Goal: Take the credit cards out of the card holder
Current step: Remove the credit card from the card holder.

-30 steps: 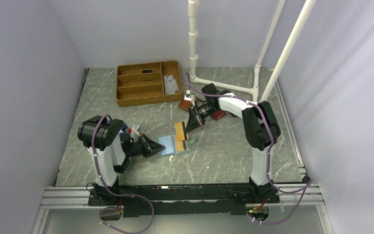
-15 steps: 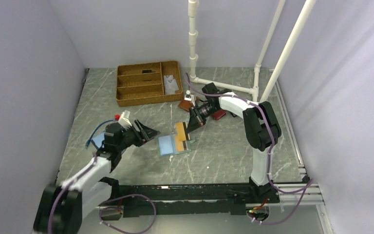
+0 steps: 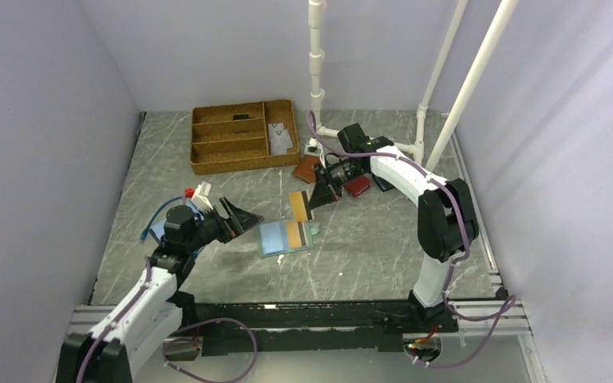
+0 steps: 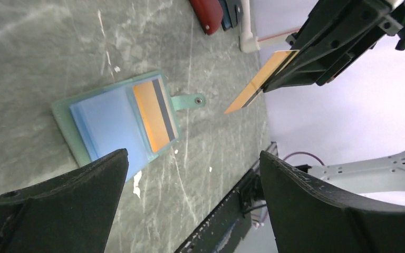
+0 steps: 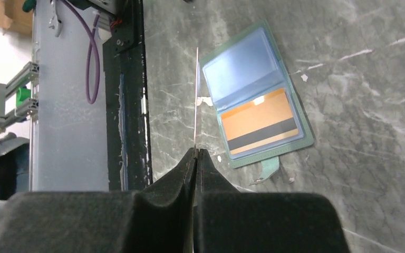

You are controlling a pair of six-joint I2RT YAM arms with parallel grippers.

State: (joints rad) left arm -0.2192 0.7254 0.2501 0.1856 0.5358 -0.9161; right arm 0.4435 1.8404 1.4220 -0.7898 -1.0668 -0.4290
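Your right gripper point(image 5: 195, 154) pinches thin tan card point(image 4: 257, 84), dark stripe, aloft. Your left gripper point(image 3: 242, 217) spread wide beside holder point(image 3: 274, 238): flat, open, glossy blue, second card point(image 3: 294, 233) in pocket. Grey marbled table point(image 3: 367, 247), lilac walls point(image 3: 207, 48).

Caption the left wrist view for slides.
Right fingers pinch an orange card clear of the open card holder; second card inside.
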